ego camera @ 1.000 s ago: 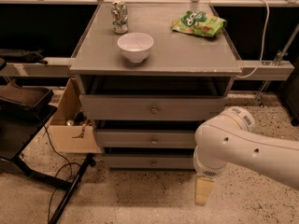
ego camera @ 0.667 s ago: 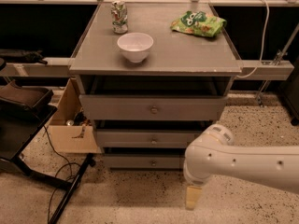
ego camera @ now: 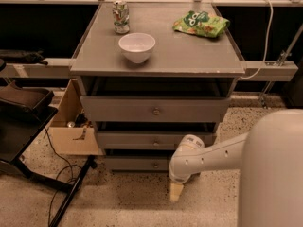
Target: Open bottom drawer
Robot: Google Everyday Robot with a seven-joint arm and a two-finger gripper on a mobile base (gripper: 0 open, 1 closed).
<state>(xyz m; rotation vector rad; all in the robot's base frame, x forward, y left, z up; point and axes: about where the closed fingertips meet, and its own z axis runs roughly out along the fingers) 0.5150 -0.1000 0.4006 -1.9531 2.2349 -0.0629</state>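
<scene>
The gripper (ego camera: 176, 191) is seen low, below and right of the bottom drawer (ego camera: 132, 163) knob (ego camera: 155, 165); its spread cannot be told; the knob could be missed, the front merely nudged.

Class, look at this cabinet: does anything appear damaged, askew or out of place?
The can at the back left of the cabinet top looks crumpled, sides dented. Nothing else stands out; the bottom drawer looks shut, and the gripper hangs near the floor, below-right of its knob.

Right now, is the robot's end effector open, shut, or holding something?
End effector: cannot be told; it hangs near the floor, in front of the bottom drawer, right of its knob.
</scene>
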